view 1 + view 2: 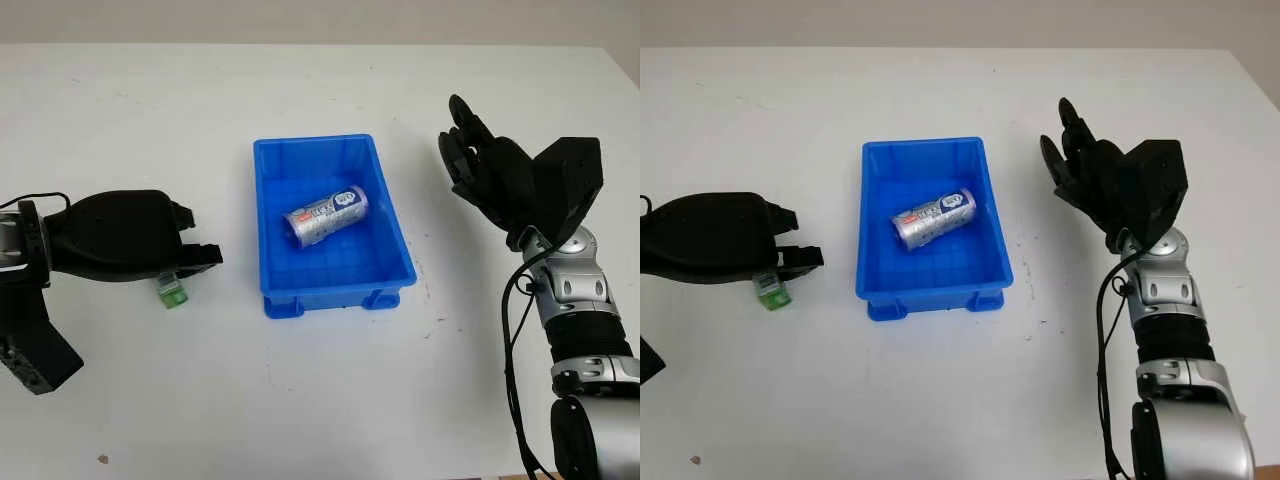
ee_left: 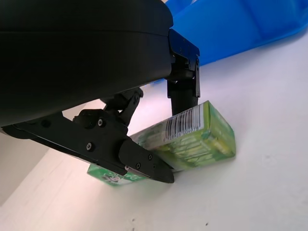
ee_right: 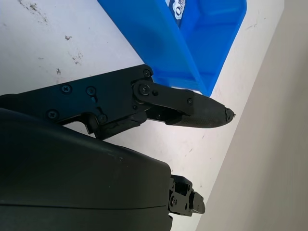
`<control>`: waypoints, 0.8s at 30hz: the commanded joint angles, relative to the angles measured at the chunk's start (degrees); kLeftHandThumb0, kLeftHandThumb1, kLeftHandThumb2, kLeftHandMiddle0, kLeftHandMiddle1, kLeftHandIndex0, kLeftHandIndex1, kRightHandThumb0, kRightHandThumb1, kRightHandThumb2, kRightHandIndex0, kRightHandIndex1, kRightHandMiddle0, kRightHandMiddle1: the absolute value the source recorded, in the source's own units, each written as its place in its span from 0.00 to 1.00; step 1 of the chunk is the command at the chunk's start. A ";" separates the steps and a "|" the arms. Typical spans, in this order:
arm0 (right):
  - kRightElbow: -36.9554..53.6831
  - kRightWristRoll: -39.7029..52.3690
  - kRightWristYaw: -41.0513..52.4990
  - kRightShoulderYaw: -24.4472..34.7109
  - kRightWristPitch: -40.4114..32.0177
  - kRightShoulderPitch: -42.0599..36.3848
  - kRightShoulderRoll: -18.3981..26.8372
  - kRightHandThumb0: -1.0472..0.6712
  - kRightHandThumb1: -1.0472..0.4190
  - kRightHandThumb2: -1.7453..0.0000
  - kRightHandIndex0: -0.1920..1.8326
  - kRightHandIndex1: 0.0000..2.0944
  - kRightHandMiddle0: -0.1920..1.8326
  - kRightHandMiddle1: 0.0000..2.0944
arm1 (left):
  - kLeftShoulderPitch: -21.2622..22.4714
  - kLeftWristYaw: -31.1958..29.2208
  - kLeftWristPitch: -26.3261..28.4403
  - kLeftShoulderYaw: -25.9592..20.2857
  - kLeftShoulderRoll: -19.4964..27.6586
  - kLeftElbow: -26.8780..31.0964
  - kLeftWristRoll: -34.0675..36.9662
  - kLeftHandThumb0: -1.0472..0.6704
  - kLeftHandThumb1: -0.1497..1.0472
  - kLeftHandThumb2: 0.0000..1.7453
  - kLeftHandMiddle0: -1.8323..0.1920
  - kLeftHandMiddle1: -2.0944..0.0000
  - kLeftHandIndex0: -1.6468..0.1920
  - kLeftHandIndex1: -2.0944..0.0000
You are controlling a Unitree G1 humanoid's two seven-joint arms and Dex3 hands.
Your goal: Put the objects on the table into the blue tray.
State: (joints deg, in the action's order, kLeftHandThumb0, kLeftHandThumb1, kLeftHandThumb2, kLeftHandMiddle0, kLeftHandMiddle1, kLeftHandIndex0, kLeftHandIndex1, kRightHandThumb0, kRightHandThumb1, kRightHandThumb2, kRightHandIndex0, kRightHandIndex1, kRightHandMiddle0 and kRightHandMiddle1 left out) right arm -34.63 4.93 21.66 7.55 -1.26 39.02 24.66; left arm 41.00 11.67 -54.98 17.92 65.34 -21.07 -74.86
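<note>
Left hand [image 2: 144,144]: nearest the camera; sits to the left of the tray, low over the table, with its fingers [image 2: 183,91] set on either side of the green carton. In the left wrist view one finger stands behind the carton and another crosses its near face. Whether the hold is firm, I cannot tell.
Table [image 1: 320,400]: white, bare but for scuff marks; carries the tray at its middle and the carton to the tray's left.
Right hand [image 1: 490,170]: raised to the right of the tray, just off its right wall, open and holding nothing; idle.
Tray [image 1: 385,215]: blue, upright, centre of the table.
Can [image 1: 327,215]: silver, on its side inside the tray, lying slantwise on the floor of it; already placed.
Carton [image 2: 192,137]: small green box with a barcode, on the table left of the tray, apart from it, under the left fingers.
Step in hand: judged as the grasp of the carton, the last item outside the tray.
Next move calls for: a secure close on the carton, a lift clear of the tray's left wall, then a release beside the can.
Hidden or unclear: most of the carton is covered by the left hand in the head views; contact at the fingertips cannot be confirmed; the carton's print is unreadable.
</note>
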 commanded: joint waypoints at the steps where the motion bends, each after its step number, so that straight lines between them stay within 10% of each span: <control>1: 0.72 -0.06 0.20 0.16 -0.02 -0.30 0.70 0.25 0.00 0.66 0.00 0.01 0.00 0.02 | 3.25 3.64 1.39 1.16 1.25 -1.21 -1.94 0.31 1.00 0.19 0.37 0.00 0.57 0.00; 15: -0.78 0.46 1.29 0.38 0.54 0.46 0.17 0.25 0.00 0.67 0.00 0.00 0.00 0.02 | 23.61 15.99 15.31 0.39 0.19 -15.90 1.15 0.28 1.00 0.09 0.51 0.00 0.59 0.01; 20: -0.97 0.46 1.26 0.30 0.89 0.37 0.12 0.24 0.00 0.68 0.00 0.01 0.00 0.02 | 23.02 1.86 14.01 -6.85 -6.02 -9.96 27.49 0.35 0.95 0.04 0.43 0.03 0.48 0.07; 24: -0.83 0.36 1.03 0.27 0.79 0.32 0.07 0.24 0.00 0.68 0.00 0.01 0.00 0.02 | 20.06 -16.53 22.87 -10.78 -12.39 2.32 50.09 0.39 0.98 0.03 0.36 0.09 0.42 0.14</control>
State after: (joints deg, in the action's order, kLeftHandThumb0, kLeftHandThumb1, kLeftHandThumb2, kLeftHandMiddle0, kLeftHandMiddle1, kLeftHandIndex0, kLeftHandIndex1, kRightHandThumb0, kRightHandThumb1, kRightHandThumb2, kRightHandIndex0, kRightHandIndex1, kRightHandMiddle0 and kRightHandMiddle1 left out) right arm -35.22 5.23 22.85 7.59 -1.09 39.09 24.61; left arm 62.49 -0.28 -34.76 9.44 54.88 -23.49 -31.15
